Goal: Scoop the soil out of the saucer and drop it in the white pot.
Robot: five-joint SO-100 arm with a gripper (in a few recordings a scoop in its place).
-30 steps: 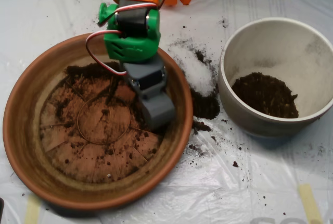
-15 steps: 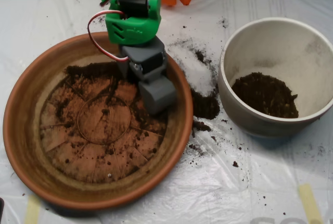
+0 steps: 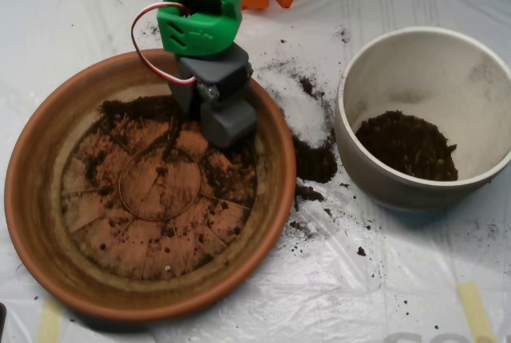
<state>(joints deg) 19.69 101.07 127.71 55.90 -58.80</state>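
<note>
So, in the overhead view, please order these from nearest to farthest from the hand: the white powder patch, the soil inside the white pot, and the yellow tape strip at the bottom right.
From the hand, over the saucer's upper part:
1. White powder patch, on the sheet just to its right.
2. Soil inside the white pot, farther right.
3. Yellow tape strip, far at the bottom right.

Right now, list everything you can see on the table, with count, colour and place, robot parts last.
saucer: one, terracotta orange, left.
soil: dark brown; a heap in the pot, a thin scatter on the saucer floor, spilled clumps between the two.
white pot: one, off-white, right.
white powder patch: one, between saucer and pot.
plastic sheet: one, clear-white, covering the table.
gripper: one, grey, over the saucer's upper part.
arm: one, green and orange, top centre.
</note>
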